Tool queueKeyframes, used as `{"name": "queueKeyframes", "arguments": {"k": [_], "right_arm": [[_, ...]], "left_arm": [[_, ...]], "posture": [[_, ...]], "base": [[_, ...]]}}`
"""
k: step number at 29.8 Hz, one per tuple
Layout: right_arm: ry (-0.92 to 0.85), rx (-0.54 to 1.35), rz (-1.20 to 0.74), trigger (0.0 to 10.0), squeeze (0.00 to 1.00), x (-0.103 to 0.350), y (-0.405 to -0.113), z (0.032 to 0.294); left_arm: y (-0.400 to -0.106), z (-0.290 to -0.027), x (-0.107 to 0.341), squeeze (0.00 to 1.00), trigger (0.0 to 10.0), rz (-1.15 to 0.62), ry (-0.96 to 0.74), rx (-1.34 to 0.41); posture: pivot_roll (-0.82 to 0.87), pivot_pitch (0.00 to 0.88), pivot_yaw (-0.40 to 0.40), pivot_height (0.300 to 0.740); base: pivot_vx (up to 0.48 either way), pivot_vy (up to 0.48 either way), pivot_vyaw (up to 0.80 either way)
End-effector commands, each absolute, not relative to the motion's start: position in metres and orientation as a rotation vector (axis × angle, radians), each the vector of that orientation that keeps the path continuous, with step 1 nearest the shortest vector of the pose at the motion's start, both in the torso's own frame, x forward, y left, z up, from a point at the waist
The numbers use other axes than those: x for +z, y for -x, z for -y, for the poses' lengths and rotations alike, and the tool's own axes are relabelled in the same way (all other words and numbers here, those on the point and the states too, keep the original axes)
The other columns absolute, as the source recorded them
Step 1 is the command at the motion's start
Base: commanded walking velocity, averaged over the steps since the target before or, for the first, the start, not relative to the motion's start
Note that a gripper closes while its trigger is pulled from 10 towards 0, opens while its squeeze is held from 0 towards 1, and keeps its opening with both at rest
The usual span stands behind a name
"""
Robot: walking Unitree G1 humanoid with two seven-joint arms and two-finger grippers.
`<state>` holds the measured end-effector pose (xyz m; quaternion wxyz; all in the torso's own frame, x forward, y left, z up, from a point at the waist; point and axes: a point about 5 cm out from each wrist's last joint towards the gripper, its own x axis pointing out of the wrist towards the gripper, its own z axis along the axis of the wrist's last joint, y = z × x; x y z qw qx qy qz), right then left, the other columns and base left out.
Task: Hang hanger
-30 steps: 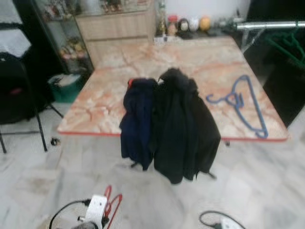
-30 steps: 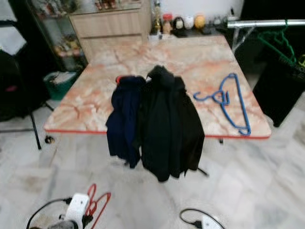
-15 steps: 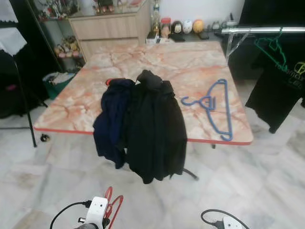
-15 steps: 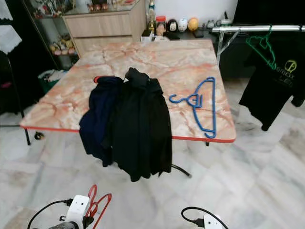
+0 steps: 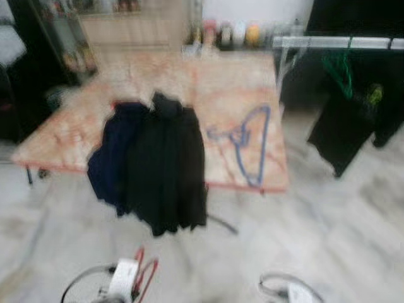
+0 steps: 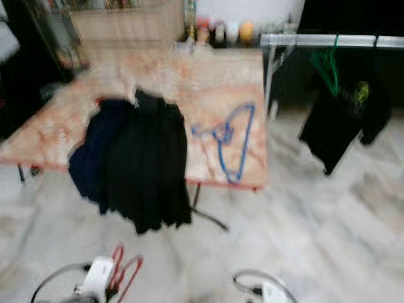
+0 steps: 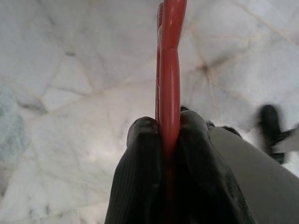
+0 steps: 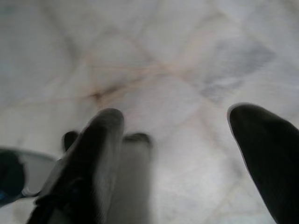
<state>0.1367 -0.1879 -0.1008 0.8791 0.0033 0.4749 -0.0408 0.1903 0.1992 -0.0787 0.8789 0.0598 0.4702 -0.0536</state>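
Clamping a red hanger (image 7: 168, 70) between its two black fingers (image 7: 140, 154), the left tool (image 7: 167, 135) hung low above the pale marble floor (image 7: 70, 70), and the hanger stood out from the fingertips along their own direction. In the head views the same red hanger (image 5: 146, 278) was seen at the lower edge, near the left arm. The right tool (image 8: 175, 140) was released, its two fingers well apart, and it pointed down at the floor with nothing between them. The head views were blurred. Further out stood a desk (image 5: 227, 82) with a pinkish marble top. A dark blue garment (image 5: 110, 158) and a black garment (image 5: 164, 170) lay side by side on it, touching each other, and both hung over the near edge. A blue hanger (image 5: 249, 142) lay flat on the desk to the right of the black garment, apart from it. At the right of the desk was a silver rail (image 5: 334, 42), and on it hung an empty green hanger (image 5: 339, 69) and a black shirt (image 5: 344, 129). Some small jars (image 5: 237, 33) stood at the far end of the desk, too blurred to tell more.
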Motion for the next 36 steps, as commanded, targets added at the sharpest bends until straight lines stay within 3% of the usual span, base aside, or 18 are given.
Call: {"name": "queueKeyframes", "arguments": {"k": [1,11,19,36], "right_arm": [[0.005,-0.095,-0.995,10.0,0.0,-0.1008,-0.1346,0.1936],[-0.01,-0.118,-0.999,10.0,0.0,-0.1013,-0.1331,0.1941],[-0.021,-0.121,-0.999,10.0,0.0,-0.1015,-0.133,0.1931],[-0.012,-0.112,-1.0,10.0,0.0,-0.1018,-0.1329,0.1915]], "left_arm": [[-0.1928,-0.1994,-0.0774,0.0,10.0,-0.975,-0.128,-0.115],[-0.192,-0.1983,-0.078,0.0,10.0,-0.979,-0.125,-0.118],[-0.1909,-0.1994,-0.0784,0.0,10.0,-0.982,-0.126,-0.116],[-0.1872,-0.2005,-0.0801,0.0,10.0,-0.991,-0.128,-0.115]], "posture": [[-0.07,0.0,0.081,0.74],[-0.07,0.0,0.079,0.74],[-0.07,0.0,0.081,0.74],[-0.07,0.0,0.081,0.74]], "base": [[0.0,-0.364,0.0],[0.0,-0.368,0.0],[0.0,-0.372,-0.59],[0.0,-0.373,0.0]]}}
